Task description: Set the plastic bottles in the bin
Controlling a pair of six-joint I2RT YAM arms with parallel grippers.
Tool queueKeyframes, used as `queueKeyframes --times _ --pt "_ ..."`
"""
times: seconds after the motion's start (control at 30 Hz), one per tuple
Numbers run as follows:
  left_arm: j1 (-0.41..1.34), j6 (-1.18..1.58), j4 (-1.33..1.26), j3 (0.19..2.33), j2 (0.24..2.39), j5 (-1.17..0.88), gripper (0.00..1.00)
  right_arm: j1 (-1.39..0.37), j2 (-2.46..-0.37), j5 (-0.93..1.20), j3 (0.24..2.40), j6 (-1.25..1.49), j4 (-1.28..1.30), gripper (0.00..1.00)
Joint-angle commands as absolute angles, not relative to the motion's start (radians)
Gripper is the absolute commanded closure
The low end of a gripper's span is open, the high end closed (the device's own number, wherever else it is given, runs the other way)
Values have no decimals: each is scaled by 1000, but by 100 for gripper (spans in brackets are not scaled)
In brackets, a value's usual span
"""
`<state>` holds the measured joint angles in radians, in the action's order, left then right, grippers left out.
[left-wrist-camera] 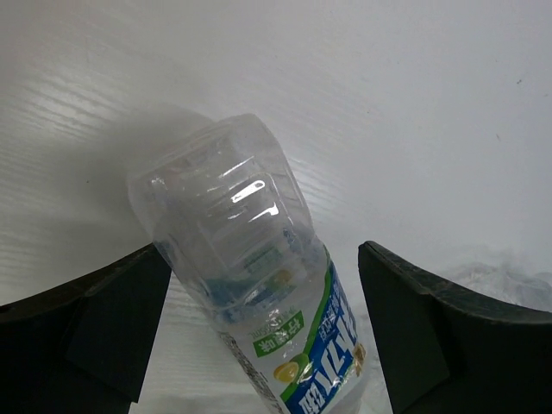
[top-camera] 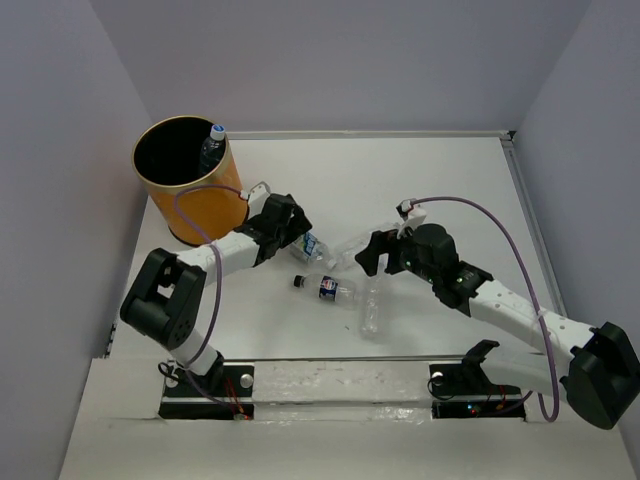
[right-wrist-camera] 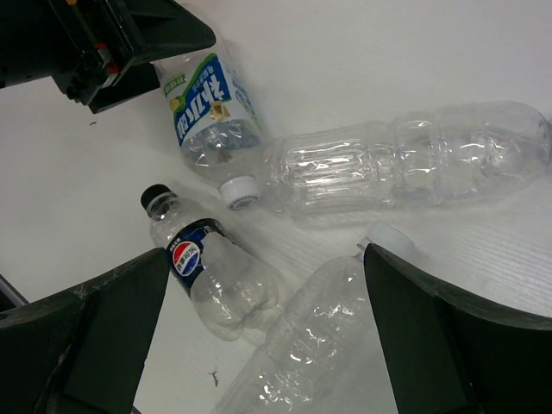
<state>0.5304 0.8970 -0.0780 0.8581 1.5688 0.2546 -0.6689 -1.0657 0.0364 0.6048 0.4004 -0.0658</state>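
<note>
Plastic bottles (top-camera: 372, 312) lie in a loose cluster at mid-table, four of them between your two arms. A fifth, the blue-capped bottle (top-camera: 212, 143), is already in the bin (top-camera: 190, 205). The bin stands at the far left corner, and that bottle leans against its inner wall with the cap at about rim height.

Moving right, your left gripper (left-wrist-camera: 263, 259) is spread wide and holds nothing yet. It straddles the base end of the white-and-blue labelled bottle (left-wrist-camera: 259, 293), which lies on its side on the table (left-wrist-camera: 414, 103). One pad looks very close to the plastic and the other stands clear of it. That end seems a sensible choice, because the cap end rests against the long clear bottle (right-wrist-camera: 405, 168) while the base end has free space on both sides. The bin is also nearest to this arm, so the carry should be short.

Just nearer you lies the black-capped bottle (right-wrist-camera: 207, 276) with its dark label. Beside it is the white-capped clear bottle (right-wrist-camera: 310, 354), angled with its cap towards the long one.

On the right, your right gripper (right-wrist-camera: 267, 267) is also wide open and empty. It hangs above the cluster, with the black-capped and white-capped bottles showing between its fingers. I read it as lining up its own pick while keeping out of the left arm's way.

Close the left jaws gently — thin crinkly plastic will buckle, and a round body can squirt out sideways and knock its neighbours.
</note>
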Motion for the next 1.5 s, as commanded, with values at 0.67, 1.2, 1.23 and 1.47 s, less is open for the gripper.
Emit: queueKeyframes --times 0.67,1.2,1.23,1.47 --pt "529 701 -52 1018 1622 471 43 -670 -1003 -120 561 390 -95 0" --pt "531 583 -11 1231 1201 385 45 -670 -966 -209 528 422 -123 0" --pt "529 562 -2 1265 1171 412 45 -670 -965 -210 525 422 -124 0" --pt "387 341 45 1396 1124 728 45 -670 -946 -198 514 428 -137 0"
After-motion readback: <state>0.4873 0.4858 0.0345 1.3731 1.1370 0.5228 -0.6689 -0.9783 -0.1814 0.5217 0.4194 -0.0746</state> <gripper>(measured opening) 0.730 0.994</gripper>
